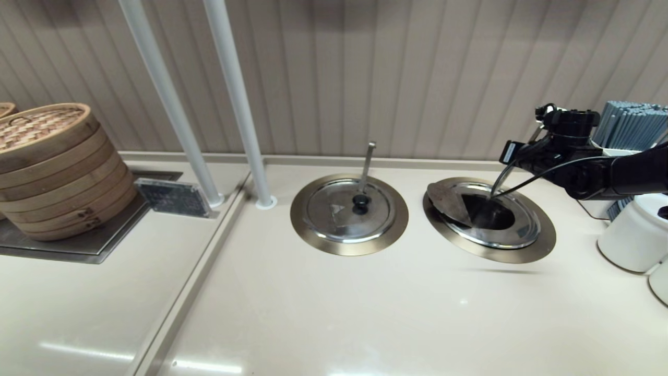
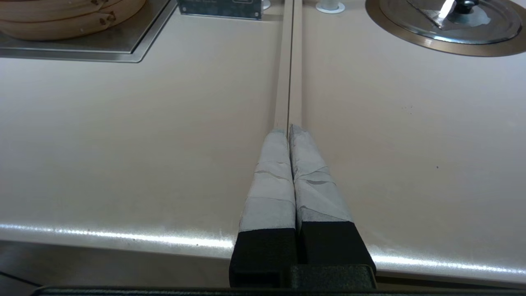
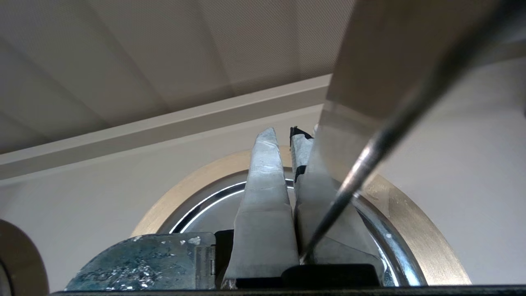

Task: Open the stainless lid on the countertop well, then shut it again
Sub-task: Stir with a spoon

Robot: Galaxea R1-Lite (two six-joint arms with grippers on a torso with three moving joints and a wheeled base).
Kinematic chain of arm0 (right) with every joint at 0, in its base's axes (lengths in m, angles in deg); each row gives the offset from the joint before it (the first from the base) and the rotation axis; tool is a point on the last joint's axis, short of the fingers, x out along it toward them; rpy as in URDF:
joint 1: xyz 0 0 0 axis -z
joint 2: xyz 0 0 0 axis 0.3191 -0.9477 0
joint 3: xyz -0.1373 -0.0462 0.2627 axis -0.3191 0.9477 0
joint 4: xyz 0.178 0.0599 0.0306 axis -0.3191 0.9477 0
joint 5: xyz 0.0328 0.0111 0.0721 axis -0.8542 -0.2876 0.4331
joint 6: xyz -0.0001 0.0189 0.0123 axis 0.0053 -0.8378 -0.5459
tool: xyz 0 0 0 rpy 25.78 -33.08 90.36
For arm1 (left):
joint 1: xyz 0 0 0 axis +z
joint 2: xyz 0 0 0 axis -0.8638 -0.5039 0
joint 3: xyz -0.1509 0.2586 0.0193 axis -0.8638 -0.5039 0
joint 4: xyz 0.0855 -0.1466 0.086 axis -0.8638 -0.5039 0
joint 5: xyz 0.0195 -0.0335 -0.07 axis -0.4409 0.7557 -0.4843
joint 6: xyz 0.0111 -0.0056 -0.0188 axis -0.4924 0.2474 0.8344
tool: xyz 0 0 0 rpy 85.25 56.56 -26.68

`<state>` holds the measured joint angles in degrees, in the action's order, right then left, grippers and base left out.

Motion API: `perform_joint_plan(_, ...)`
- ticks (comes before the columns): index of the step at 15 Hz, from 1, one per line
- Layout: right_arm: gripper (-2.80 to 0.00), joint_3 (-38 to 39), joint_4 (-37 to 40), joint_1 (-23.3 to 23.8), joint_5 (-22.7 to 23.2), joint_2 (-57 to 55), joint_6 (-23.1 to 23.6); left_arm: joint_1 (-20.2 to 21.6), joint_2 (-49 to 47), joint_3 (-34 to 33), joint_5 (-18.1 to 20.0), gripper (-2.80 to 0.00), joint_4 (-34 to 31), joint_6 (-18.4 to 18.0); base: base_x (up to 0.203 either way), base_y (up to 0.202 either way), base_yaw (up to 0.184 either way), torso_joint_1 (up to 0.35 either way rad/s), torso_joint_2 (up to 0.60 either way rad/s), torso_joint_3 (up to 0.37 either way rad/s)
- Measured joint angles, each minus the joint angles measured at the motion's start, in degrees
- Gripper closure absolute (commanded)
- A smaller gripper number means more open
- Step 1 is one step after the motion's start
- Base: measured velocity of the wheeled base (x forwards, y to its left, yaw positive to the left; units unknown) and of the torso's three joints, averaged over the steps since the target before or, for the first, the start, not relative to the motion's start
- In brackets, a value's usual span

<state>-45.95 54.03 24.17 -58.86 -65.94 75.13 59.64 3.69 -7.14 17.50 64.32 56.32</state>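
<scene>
Nearest to the right wrist camera, the slanting ladle handle (image 3: 370, 160) crossed just in front of the taped fingers (image 3: 263, 197) of the right gripper (image 3: 283, 135). These fingers stood very narrow, with only a thin gap, and a small black piece showed at one of their tips. It was probably the bare finger under torn tape, though this could not be seen fully. In the head view the right arm reached in from the right side over the right-hand countertop well (image 1: 540, 243). The stainless lid (image 1: 448, 201) was there, with one half folded up and tilted toward the robot's left, so the dark inside of the well was uncovered. The left gripper (image 2: 289, 128) was parked with its fingers pressed together, low above the seam near the front of the beige countertop (image 1: 365, 313). The twin lid (image 1: 347, 211) lay flat and untouched on the other well.

The opening seemed to be done, and the closing remained. Several things could go wrong. The gripper held nothing yet, and during the closing the raised half could slip and drop hard on the ring. The ladle handle was touching or almost touching the fingers, so on the way down it could catch between finger and lid, or be pushed aside. If the gripper let go too early, the half might rest on the handle and not close flat.
</scene>
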Motion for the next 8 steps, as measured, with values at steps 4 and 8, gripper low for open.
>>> perform_joint_plan(4, 0.00, 0.4, -0.1, -0.8, 0.0, 1.2, 0.5, 0.0, 0.0, 0.0, 0.0, 0.00, 0.0, 0.0, 0.000, 0.000, 0.000, 0.000, 0.00, 0.000)
perform_joint_plan(8, 0.00, 3.4, -0.1, -2.0, 1.0, 2.8, 0.5, 0.0, 0.0, 0.0, 0.0, 0.00, 0.0, 0.0, 0.000, 0.000, 0.000, 0.000, 0.00, 0.000)
